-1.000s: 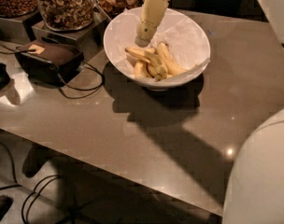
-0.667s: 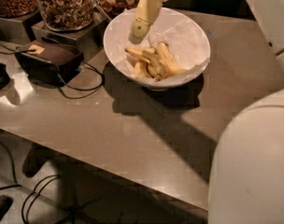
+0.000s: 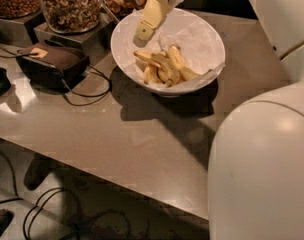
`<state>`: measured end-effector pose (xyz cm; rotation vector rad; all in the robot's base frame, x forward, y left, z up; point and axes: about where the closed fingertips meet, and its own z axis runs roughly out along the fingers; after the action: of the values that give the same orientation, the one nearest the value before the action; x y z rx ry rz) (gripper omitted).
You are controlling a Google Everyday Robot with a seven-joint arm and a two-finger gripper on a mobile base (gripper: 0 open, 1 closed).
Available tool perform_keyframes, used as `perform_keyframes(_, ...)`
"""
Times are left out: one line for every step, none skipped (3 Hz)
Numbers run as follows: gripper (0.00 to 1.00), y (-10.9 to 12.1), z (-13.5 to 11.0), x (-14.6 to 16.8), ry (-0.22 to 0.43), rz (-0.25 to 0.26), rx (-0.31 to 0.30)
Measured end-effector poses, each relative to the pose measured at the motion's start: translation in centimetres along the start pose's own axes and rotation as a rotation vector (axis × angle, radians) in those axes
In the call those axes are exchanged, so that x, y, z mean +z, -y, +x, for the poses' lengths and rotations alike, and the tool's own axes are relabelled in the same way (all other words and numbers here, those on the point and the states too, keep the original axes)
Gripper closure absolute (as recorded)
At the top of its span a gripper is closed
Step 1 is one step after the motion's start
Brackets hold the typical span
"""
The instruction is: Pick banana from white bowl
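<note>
the tool (image 3: 143,32) hangs over the far-left rim of the white bowl (image 3: 212,39), its upper part cut off by the top edge. the banana (image 3: 159,64) lies in a heap, its ends lost among the shorter bananas (image 3: 178,61). the jars (image 3: 72,6) are cropped at the top. the robot's body (image 3: 262,169) hides the right side of the surface (image 3: 142,134).

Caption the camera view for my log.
Gripper hangs over the white bowl, just above the piled bananas, nut jars alongside.

No legible text anywhere; claw (image 3: 143,32) over white bowl (image 3: 123,45).

Claw (image 3: 144,32) hangs top centre, slanting down-left.
</note>
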<state>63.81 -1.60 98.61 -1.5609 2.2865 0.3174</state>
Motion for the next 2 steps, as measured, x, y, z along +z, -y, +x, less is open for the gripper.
perform_keyframes(0.05,0.19,0.20,0.78,0.002,-0.020,0.022)
perform_keyframes(0.09,0.32,0.56,1.35,0.001,-0.035,0.037)
